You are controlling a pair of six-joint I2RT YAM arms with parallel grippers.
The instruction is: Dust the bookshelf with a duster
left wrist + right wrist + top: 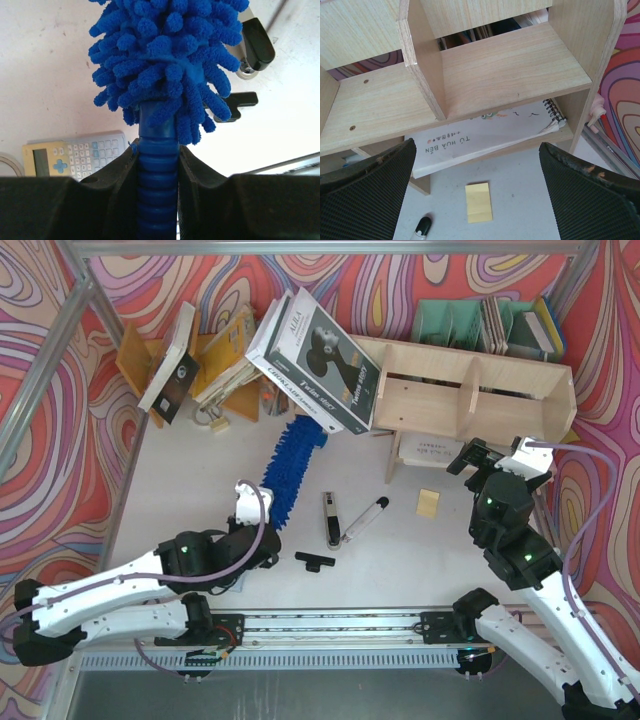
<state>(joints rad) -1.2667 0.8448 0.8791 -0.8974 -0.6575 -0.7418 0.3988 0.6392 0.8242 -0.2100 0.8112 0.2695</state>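
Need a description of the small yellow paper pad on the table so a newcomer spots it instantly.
Find the pale wooden bookshelf at the far right of the table. On the white surface just in front of it lies a small sticky pad. It is the only flat, pale-yellow square there; its neighbours to the left are a white marker and a black-and-silver tool.

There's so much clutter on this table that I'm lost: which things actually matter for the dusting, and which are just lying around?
Part of the job: blue duster, held by the left gripper; pale wooden bookshelf; open right gripper facing it.
Just lying about: calculator, yellow sticky note, white marker, black-and-silver tool, spiral notebook, green file holders.
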